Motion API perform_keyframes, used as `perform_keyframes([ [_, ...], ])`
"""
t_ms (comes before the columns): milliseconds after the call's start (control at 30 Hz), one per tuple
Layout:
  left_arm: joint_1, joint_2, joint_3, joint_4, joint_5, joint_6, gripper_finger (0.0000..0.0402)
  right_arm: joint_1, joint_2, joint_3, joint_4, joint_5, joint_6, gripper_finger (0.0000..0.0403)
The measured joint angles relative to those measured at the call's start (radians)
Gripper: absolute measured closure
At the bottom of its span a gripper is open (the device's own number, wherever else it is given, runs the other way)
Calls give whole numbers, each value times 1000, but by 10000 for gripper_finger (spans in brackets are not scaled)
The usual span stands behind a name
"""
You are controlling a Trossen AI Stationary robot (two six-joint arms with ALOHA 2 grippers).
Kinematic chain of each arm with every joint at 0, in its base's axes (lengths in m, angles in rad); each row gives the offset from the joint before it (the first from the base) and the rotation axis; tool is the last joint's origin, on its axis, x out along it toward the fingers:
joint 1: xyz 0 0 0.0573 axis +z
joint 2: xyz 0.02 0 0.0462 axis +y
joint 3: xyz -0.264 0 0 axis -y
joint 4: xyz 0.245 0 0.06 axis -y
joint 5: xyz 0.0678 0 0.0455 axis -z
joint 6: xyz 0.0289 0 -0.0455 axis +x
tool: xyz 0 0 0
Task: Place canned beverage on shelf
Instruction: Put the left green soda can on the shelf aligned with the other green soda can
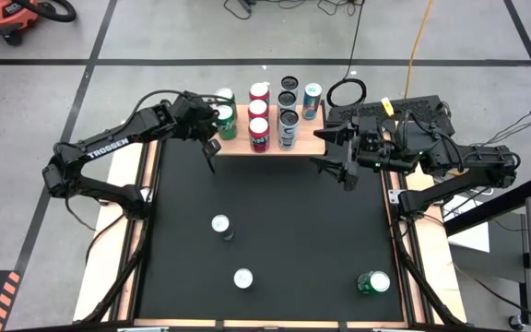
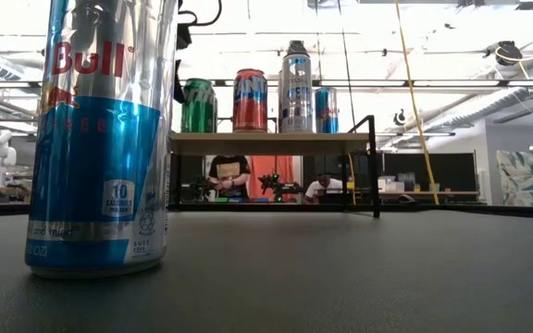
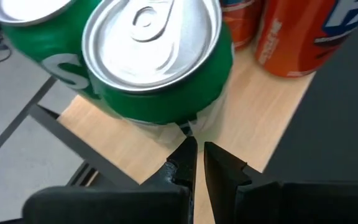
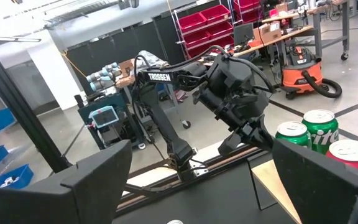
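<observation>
the left arm reaches over the shelf's (image 1: 307,145) left end, its left pincer (image 1: 212,146) closed to a slit and holding nothing, tips just beside a green can (image 3: 157,68) on the board. the shelf carries green, red, dark and teal cans in rows. on the black worktop (image 1: 284,231) stand three loose cans: two silver-topped (image 1: 220,224) (image 1: 242,278) and one green (image 1: 373,282). the right arm waits off the shelf's right end, right pincer (image 1: 337,154) spread wide, empty.
</observation>
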Motion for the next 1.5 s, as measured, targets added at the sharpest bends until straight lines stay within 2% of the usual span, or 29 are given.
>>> perform_keyframes([
  [333, -5, 0, 0, -62, 18, -17, 369, 0, 0, 0, 0, 0, -1, 35],
  [500, -34, -56, 0, -128, 20, -135, 369, 0, 0, 0, -2, 0, 0, 35],
  [733, -177, -185, 30, -72, 49, -290, 369, 0, 0, 0, -57, 0, 1, 35],
  [900, -327, -201, 61, -73, 49, -388, 369, 0, 0, 0, -80, -22, 6, 35],
  [1200, -585, -156, 65, -101, -114, -607, 369, 0, -40, 1, -213, -132, 106, 35],
  [1333, -646, -115, 65, -118, -183, -687, 369, 1, -69, 1, -288, -166, 129, 35],
  [1500, -664, -64, 65, -120, -241, -701, 369, 1, -97, 1, -370, -187, 131, 35],
])
